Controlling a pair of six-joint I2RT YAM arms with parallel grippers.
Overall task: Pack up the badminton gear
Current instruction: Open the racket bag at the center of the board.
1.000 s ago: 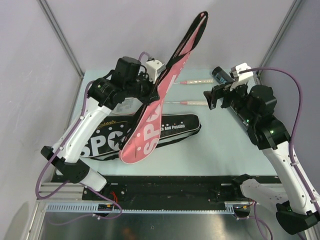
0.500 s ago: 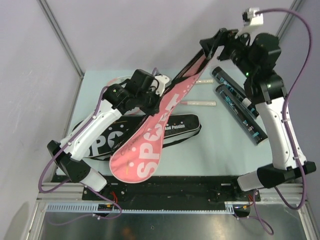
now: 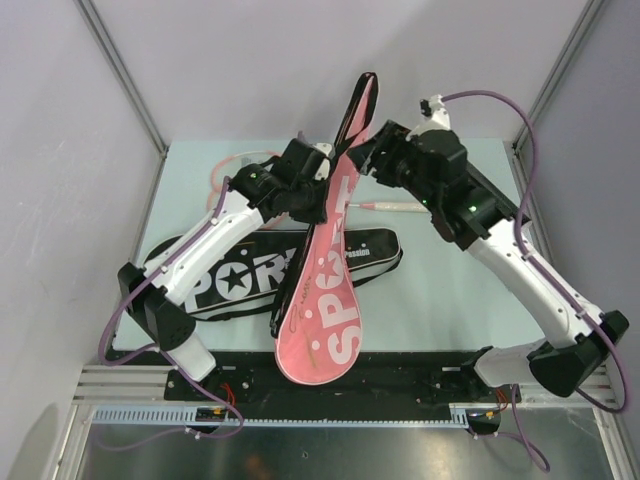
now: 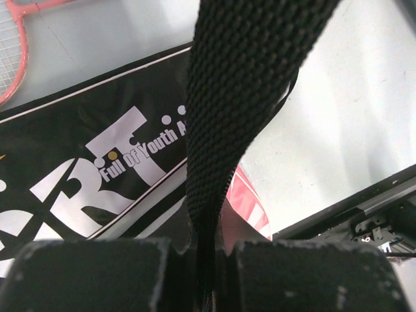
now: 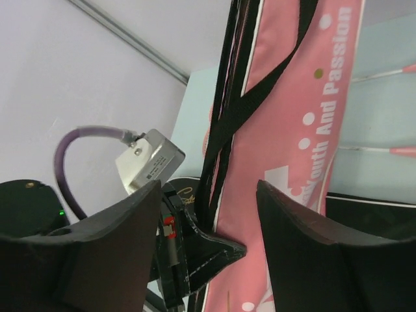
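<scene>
You are holding the pink racket cover [image 3: 320, 300] tilted above the black racket bag [image 3: 225, 285], left gripper [image 4: 205, 260] clamping its black strap [image 4: 221, 97], right gripper [image 5: 208, 221] with jaws apart in front of the cover; a racket [image 4: 10, 45] beyond the bag is lying unpacked.

In the top view, the left arm [image 3: 215, 235] and the pink cover [image 3: 325, 300] conceal part of the black bag's [image 3: 215, 285] lettering and part of the racket [image 3: 228, 170] at the counter's [image 3: 440, 290] rear left. In the left wrist view, the black strap [image 4: 227, 117] exits the top edge. The pink cover lies beyond the right tool's [image 5: 208, 188] fingers, not between them.
</scene>
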